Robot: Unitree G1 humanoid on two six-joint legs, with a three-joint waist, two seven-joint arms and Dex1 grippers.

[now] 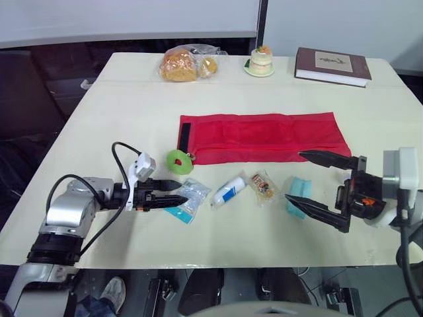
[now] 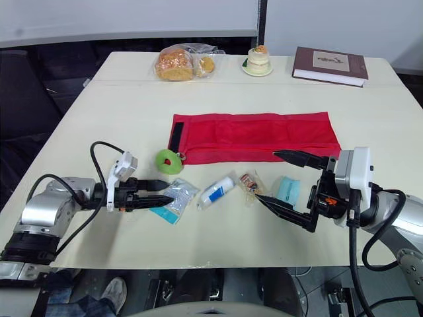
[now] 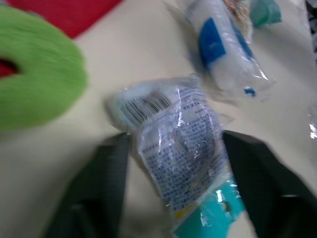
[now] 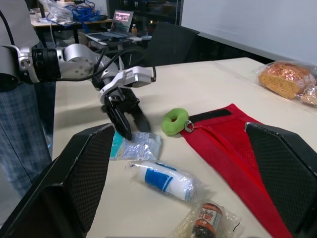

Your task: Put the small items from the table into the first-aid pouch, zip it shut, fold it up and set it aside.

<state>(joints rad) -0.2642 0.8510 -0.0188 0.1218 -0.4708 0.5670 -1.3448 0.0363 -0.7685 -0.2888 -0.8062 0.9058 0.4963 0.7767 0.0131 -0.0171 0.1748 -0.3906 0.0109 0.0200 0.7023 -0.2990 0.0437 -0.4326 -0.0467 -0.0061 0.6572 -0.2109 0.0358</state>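
The red pouch (image 1: 264,137) lies flat mid-table, with a green ring pull (image 1: 178,160) at its left end. In front of it lie a clear packet with a teal end (image 1: 186,198), a white gauze roll with a blue label (image 1: 229,191), a small bagged brown bottle (image 1: 262,185) and a teal packet (image 1: 301,191). My left gripper (image 1: 182,193) is low over the table, open, its fingers (image 3: 106,183) on either side of the clear packet (image 3: 181,153). My right gripper (image 1: 294,176) stands wide open just right of the teal packet, holding nothing.
Along the far edge sit a bag of bread (image 1: 185,64), a small dessert on a plate (image 1: 260,61) and a brown book (image 1: 332,66). A person's leg (image 4: 20,124) stands beside the table in the right wrist view. The table's front edge runs close under both arms.
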